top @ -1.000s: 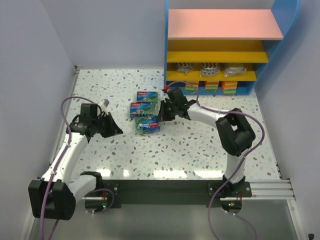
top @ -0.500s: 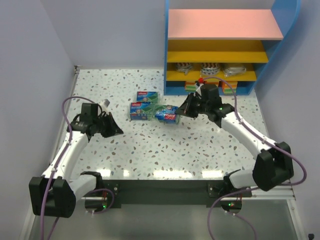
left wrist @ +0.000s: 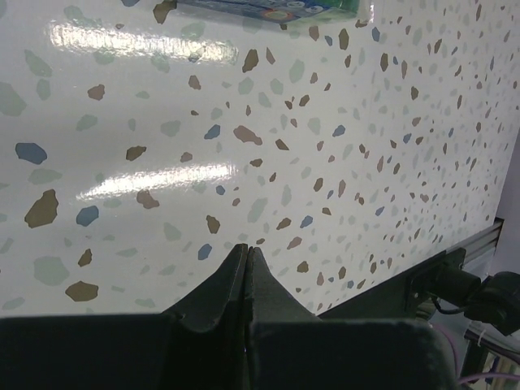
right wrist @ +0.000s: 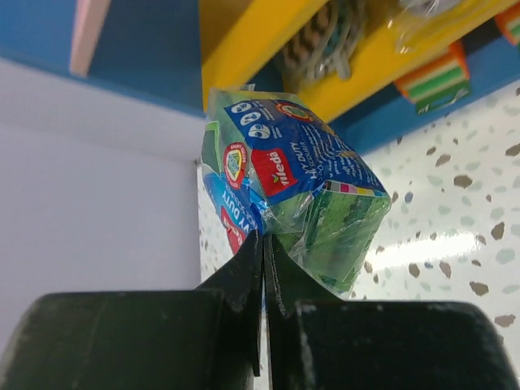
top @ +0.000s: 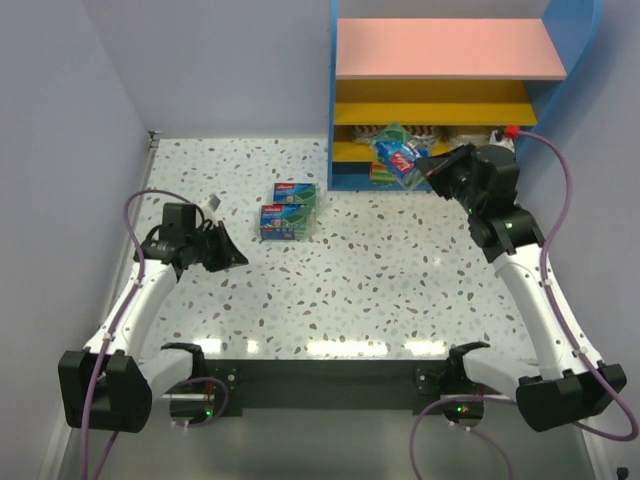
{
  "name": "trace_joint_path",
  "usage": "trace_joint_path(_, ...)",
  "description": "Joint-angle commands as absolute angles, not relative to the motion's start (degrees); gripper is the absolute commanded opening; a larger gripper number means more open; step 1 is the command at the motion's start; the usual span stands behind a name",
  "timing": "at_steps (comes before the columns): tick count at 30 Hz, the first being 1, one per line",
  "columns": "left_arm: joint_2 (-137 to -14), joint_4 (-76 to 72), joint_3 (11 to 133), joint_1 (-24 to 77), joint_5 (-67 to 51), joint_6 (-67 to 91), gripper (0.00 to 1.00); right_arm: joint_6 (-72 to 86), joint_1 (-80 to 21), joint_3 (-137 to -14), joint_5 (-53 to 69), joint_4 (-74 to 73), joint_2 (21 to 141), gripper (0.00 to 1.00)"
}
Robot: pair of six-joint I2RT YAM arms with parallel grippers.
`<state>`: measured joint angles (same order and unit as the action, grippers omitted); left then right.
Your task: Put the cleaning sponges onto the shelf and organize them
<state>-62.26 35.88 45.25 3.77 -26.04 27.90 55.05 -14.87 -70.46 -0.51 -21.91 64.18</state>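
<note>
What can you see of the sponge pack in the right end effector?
The sponge pack is a blocky bundle of green sponges in glossy clear wrap, with a blue printed label and a red logo. It is tilted and held in the air, pinched at one corner by the shut right end effector, just in front of the shelf. Nothing else touches it.

Pale lilac walls (top: 200, 60), speckled terrazzo tabletop (top: 380, 290)

The sponge pack (right wrist: 296, 187) is green and blue, the shelf (top: 450, 48) blue, pink and yellow, the table (top: 380, 290) white with speckles.
</note>
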Motion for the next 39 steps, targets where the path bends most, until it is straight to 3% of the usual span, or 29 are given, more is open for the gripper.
trace_joint_path(1, -62.49, 33.84, 47.20, 3.34, -27.68, 28.04, 0.00, 62.74, -12.48, -73.65, -8.95, -20.21, 64.42, 0.00)
trace_joint_path(8, -62.67, 34.01, 47.72, 3.34, -27.86, 28.04, 0.00, 72.59, -11.87, -72.44, -20.37, -12.94, 67.50, 0.00)
trace_joint_path(12, -62.84, 34.72, 48.51, 3.34, -27.34, 27.69, 0.00, 75.84, -8.80, -70.31, -18.73, -4.93, 68.29, 0.00)
trace_joint_path(26, -64.34, 33.93, 49.22, 3.34, -27.16, 28.21, 0.00, 78.39, -3.69, -74.27, -20.65, -1.24, 74.17, 0.00)
trace_joint_path(31, -64.25, 33.66, 49.13, 3.34, -26.98, 28.65, 0.00, 79.36, -2.38, -72.42, -22.68, 8.34, 77.60, 0.00)
trace_joint_path(39, -64.95, 33.05, 49.31, 3.34, -26.72, 29.18, 0.00, 75.06, -1.06, -81.20, -24.26, 2.76, 83.57, 0.00)
